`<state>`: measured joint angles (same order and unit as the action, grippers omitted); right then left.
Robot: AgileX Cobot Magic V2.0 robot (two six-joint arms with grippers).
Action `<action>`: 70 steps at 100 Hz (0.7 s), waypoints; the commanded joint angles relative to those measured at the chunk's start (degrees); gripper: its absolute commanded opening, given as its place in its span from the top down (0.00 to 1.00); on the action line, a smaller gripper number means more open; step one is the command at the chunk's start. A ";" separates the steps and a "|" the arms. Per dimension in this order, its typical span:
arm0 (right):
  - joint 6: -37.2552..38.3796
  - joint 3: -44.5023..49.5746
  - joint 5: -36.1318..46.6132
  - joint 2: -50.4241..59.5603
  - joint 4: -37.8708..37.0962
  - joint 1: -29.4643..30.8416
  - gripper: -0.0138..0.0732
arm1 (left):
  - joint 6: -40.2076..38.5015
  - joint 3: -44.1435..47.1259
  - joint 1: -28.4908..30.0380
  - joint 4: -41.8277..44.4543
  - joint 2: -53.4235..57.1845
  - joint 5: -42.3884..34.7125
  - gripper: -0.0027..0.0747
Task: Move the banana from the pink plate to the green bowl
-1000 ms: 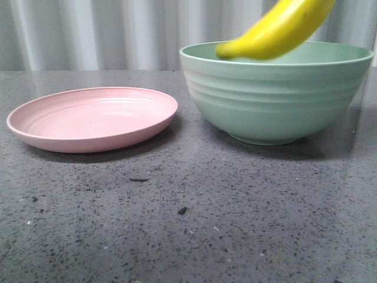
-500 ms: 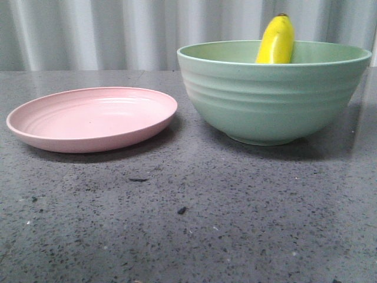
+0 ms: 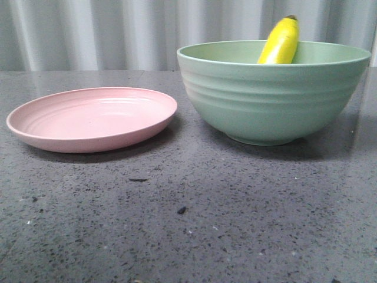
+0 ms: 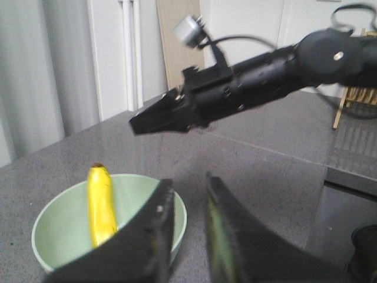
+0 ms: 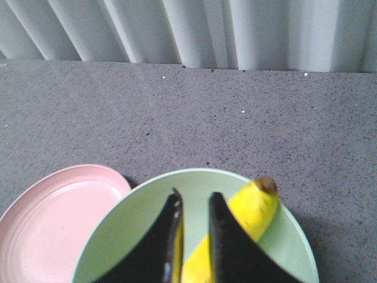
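Note:
The banana [image 3: 280,42] stands tilted inside the green bowl [image 3: 271,100], its dark tip poking above the far rim. The pink plate [image 3: 88,121] lies empty to the bowl's left. Neither gripper shows in the front view. In the right wrist view my right gripper [image 5: 194,194] hangs over the bowl [image 5: 135,230], jaws apart and empty, with the banana [image 5: 253,206] below them and the plate [image 5: 47,224] beside. In the left wrist view my left gripper [image 4: 188,180] is open and empty, off to the side of the bowl [image 4: 59,230] and banana [image 4: 101,206]. The right gripper [image 4: 138,124] is above it.
The grey speckled table [image 3: 188,224] stretches in front of the plate and bowl, with a few small dark specks [image 3: 182,210]. A pale corrugated wall [image 3: 88,35] stands behind. A wooden rack [image 4: 359,97] sits at the table's far side.
The banana was in the air over the bowl; it now rests inside, leaning on the rim. In the last half second it tipped slightly to the right.

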<state>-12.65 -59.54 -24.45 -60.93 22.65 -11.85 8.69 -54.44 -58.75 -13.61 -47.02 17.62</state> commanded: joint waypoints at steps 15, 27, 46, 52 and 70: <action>-0.58 -0.71 1.05 9.81 -0.61 0.01 0.91 | -0.06 3.31 0.06 -0.43 2.39 -8.60 0.99; -0.58 2.75 2.14 15.40 -0.63 0.01 0.91 | -0.06 7.89 0.06 2.16 5.24 -12.06 0.99; -0.70 13.27 6.69 25.08 -1.79 0.01 0.91 | -0.06 15.37 0.06 4.29 10.51 -16.76 0.99; -0.70 16.86 8.68 28.35 -2.40 0.01 0.91 | -0.06 17.63 0.06 4.93 12.19 -17.62 0.99; -0.70 28.31 14.53 37.28 -3.86 0.01 0.91 | -0.06 25.23 0.06 5.24 17.03 -20.40 0.99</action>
<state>-12.87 -33.99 -17.91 -26.91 19.81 -11.85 8.69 -30.29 -58.75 -8.45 -31.53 2.87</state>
